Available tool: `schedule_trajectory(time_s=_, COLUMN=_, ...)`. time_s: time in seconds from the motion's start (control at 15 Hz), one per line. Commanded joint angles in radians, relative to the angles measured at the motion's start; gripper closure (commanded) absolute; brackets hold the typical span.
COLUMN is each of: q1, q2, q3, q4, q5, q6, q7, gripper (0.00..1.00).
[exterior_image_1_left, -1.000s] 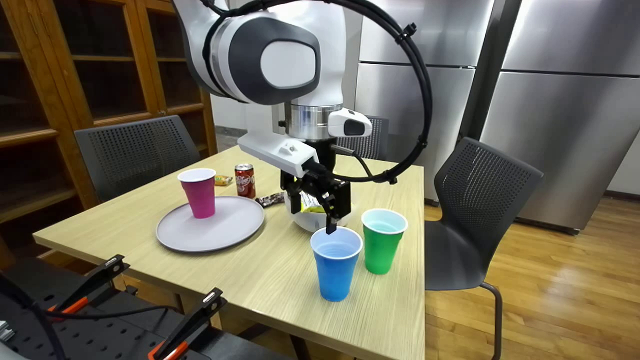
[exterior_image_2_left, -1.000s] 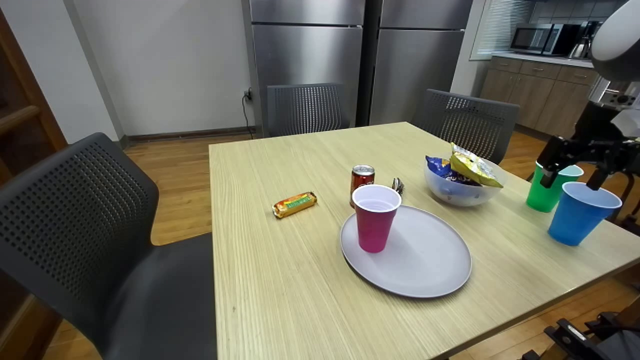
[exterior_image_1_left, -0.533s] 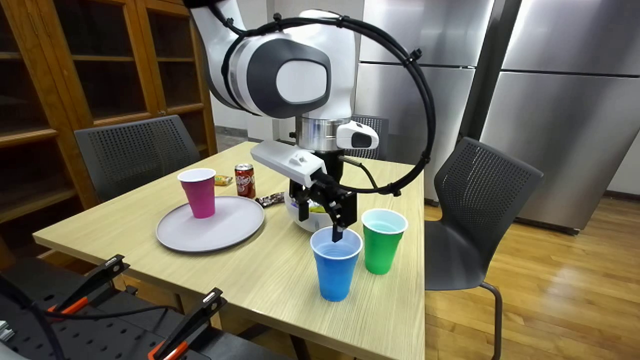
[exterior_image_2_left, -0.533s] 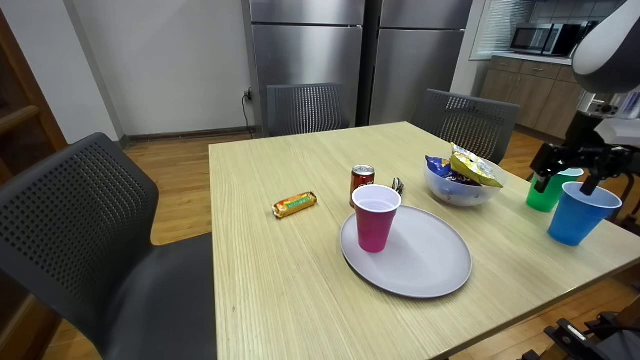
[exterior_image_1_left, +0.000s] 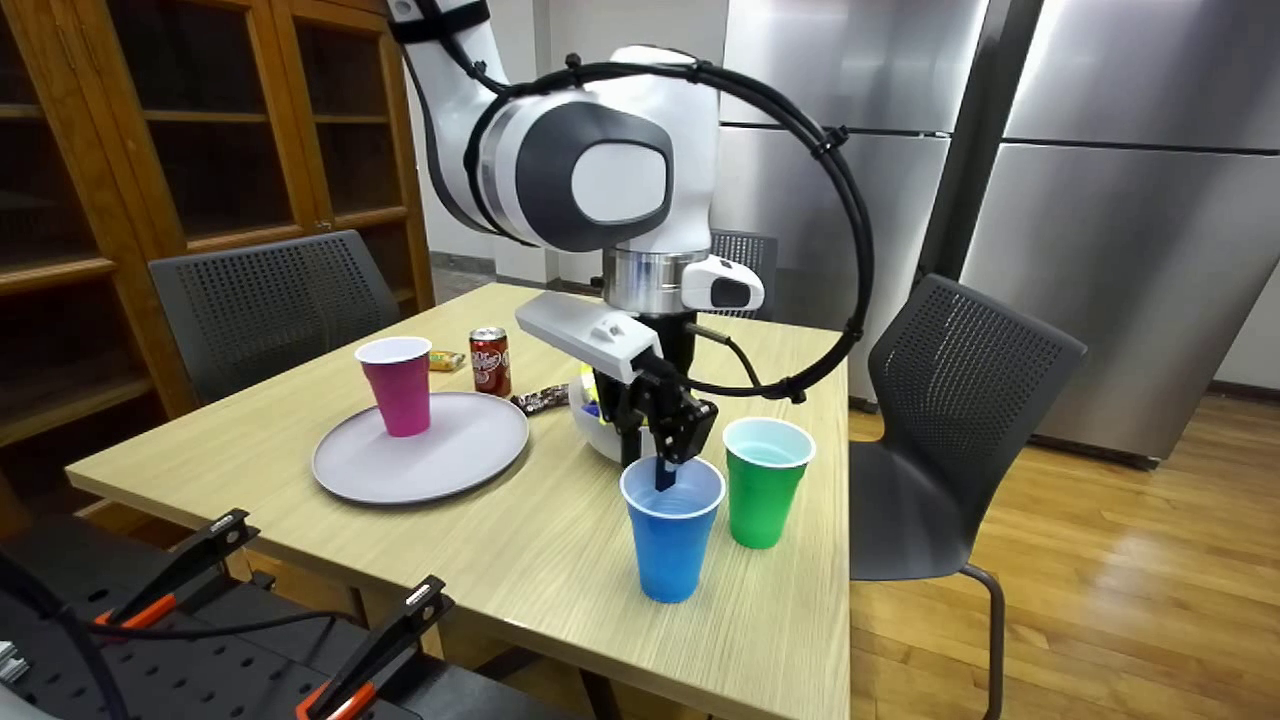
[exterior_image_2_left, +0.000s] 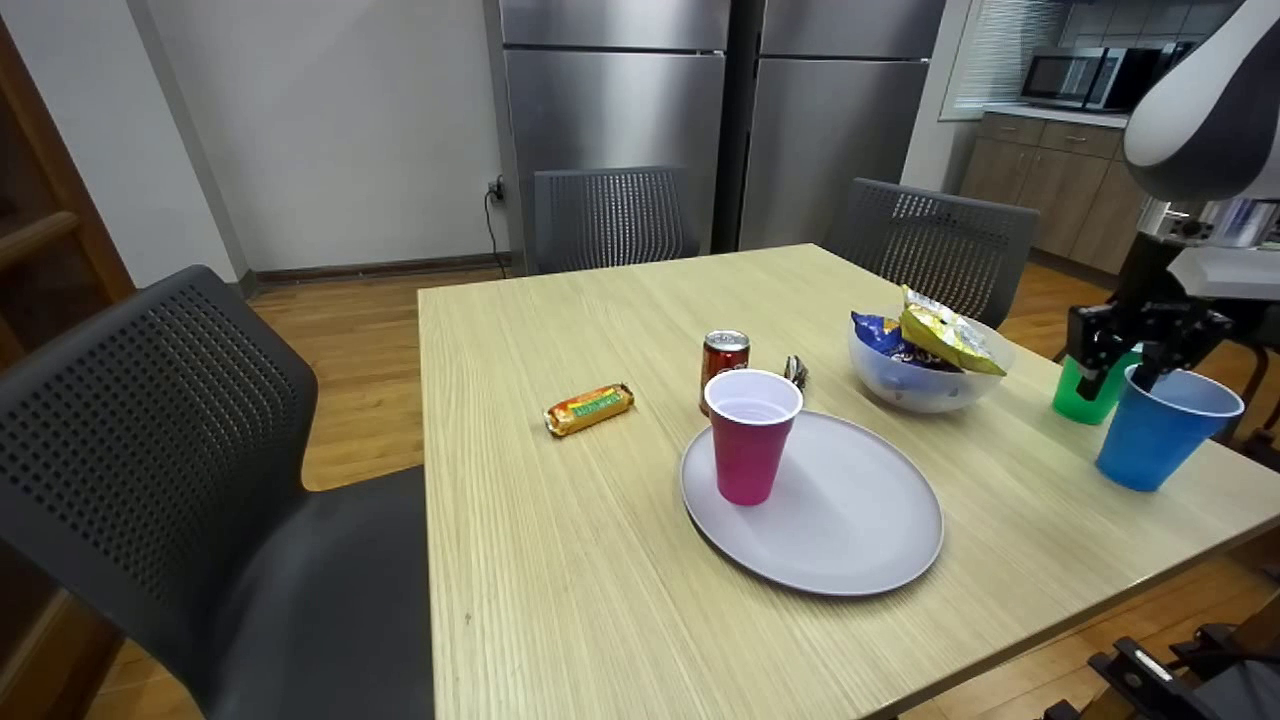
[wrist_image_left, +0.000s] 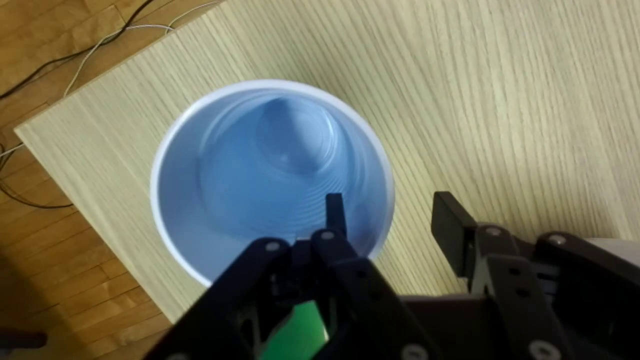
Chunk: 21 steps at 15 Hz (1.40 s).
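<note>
My gripper (wrist_image_left: 389, 199) straddles the near wall of a blue cup (wrist_image_left: 240, 185) in the wrist view. One finger (wrist_image_left: 336, 212) is inside the cup's mouth, while the other finger (wrist_image_left: 450, 230) stands outside over the table. A gap shows between the pads and the cup wall, so the jaws are partly open and hold nothing. The blue cup (exterior_image_1_left: 668, 560) stands upright and looks empty. Beside it stands a green cup (exterior_image_1_left: 762, 505), partly hidden behind the gripper (exterior_image_2_left: 1118, 382) in an exterior view. A bowl (exterior_image_2_left: 915, 390) of snack bags sits close behind the gripper.
A grey plate (exterior_image_1_left: 460, 460) bears a magenta cup (exterior_image_1_left: 402, 395). Near it are a red soda can (exterior_image_1_left: 490, 365), a dark-wrapped bar (exterior_image_1_left: 540, 400) and a gold-wrapped bar (exterior_image_2_left: 590, 408). Chairs (exterior_image_1_left: 970, 400) surround the wooden table (exterior_image_2_left: 550, 560).
The arm has come down, bringing one fingertip into the blue cup. Over the last half second the fingers have drawn closer together. The cups and other things have stayed put.
</note>
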Motion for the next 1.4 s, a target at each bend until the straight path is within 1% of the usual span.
schedule_trajectory(time_s=0.0, q1=-0.015, q2=0.004, q3=0.015, q4=0.022, q5=-0.006, q6=-0.021, q7=0.030, gripper=0.82)
schedule_trajectory(time_s=0.13, q1=-0.014, q2=0.001, q3=0.014, q4=0.021, q5=-0.008, q6=-0.020, q7=0.032, gripper=0.97)
schedule_trajectory(time_s=0.2, q1=-0.013, q2=-0.002, q3=0.014, q4=0.018, q5=-0.008, q6=-0.019, q7=0.032, gripper=1.00)
schedule_trajectory(time_s=0.47, q1=-0.001, q2=-0.024, q3=0.005, q4=0.005, q5=-0.027, q6=-0.014, q7=0.039, gripper=0.99)
schedule_trajectory(time_s=0.67, q1=0.025, q2=-0.057, q3=-0.016, q4=-0.026, q5=-0.081, q6=-0.003, q7=0.061, gripper=0.99)
schedule_trajectory(time_s=0.93, q1=0.048, q2=-0.102, q3=-0.017, q4=-0.059, q5=-0.130, q6=-0.007, q7=0.084, gripper=0.99)
schedule_trajectory(time_s=1.33, q1=0.101, q2=-0.175, q3=-0.016, q4=-0.116, q5=-0.236, q6=-0.017, q7=0.153, gripper=0.99)
